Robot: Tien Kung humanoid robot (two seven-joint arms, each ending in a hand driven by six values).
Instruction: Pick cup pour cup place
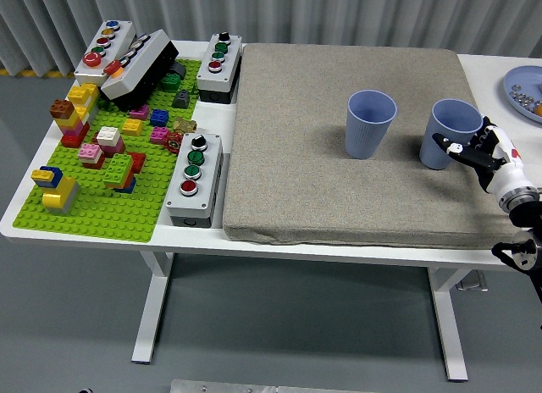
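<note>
Reaching in from the lower right, we are holding our right hand (476, 152) low over the right edge of a grey mat (351, 139), wrist angled up toward the centre, fingers (449, 146) spread and wrapping partway around the near side of the right cup (447, 132); whether they are actually gripping it we cannot tell. The mat is covering most of a white table (500, 71), with grey floor below and a pleated grey curtain (339, 12) behind. A green brick baseplate (102, 202) with coloured blocks and several button boxes (196, 178) is lying at the left. The right cup is standing upright just against our fingertips; the second cup (370, 122) is standing upright, apart, to its left.
</note>
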